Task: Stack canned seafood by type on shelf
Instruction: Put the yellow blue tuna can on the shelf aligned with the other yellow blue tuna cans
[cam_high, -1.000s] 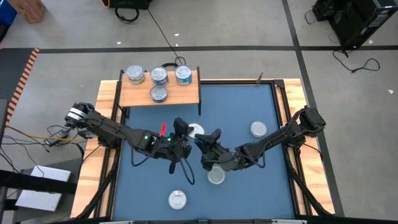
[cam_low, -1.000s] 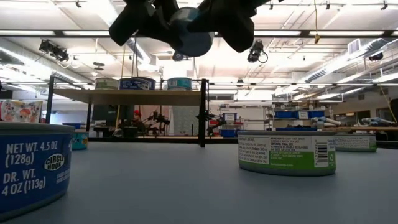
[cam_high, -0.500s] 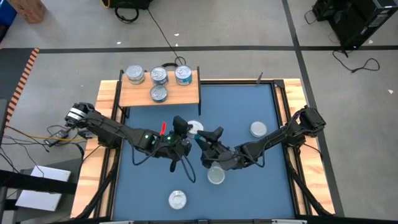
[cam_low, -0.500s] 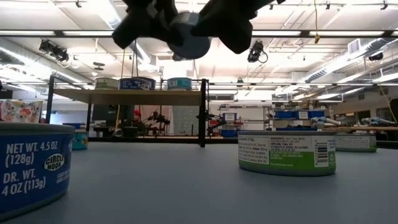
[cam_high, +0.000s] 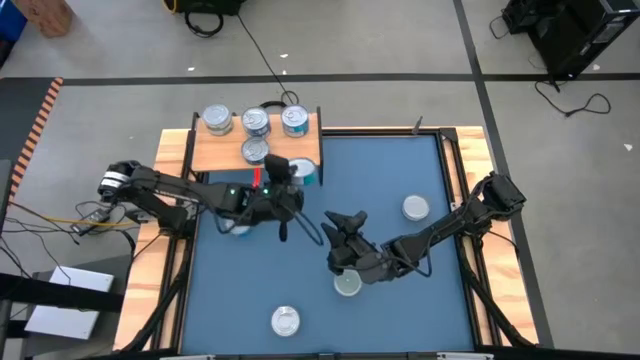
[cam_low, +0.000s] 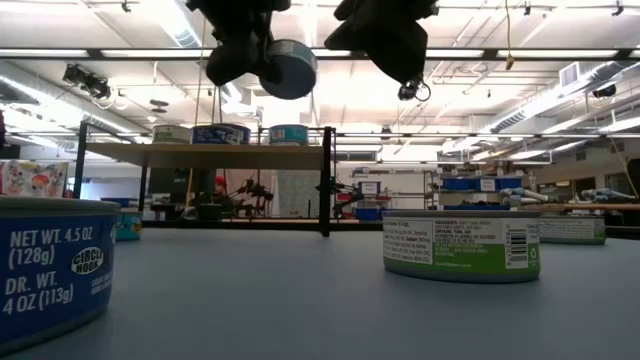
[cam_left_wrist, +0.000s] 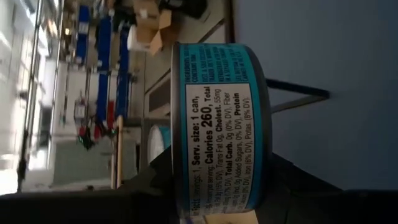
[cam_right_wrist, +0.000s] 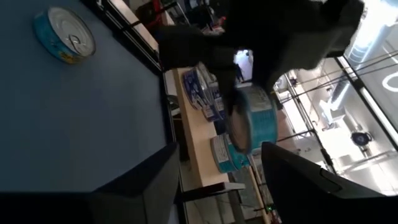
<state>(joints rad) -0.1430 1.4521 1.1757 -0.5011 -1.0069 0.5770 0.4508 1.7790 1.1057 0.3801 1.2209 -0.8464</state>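
My left gripper is shut on a tin of the canned seafood with a teal label, held in the air just off the near right corner of the shelf. In the low view the tin hangs high above the table. Several tins stand on the shelf, three in a far row and one nearer. My right gripper stands open and empty over the middle of the table, apart from the held tin. My left gripper pinches the tin between its two fingers, which seem to lie on its two flat ends. The labelled side wall faces the wrist. The fingers reach nearly level toward the shelf. The tin is lifted clear, held about upright.
Four more tins stand on the blue table: one at the right, one under my right arm, one partly hidden under my left arm, one at the near edge. The shelf's black leg stands near the held tin.
The tin was between both grippers over the table's middle. My right gripper has let go of it and stayed about where it was. My left gripper has carried the tin toward the far edge, up to the shelf's near right corner, turning as it went.
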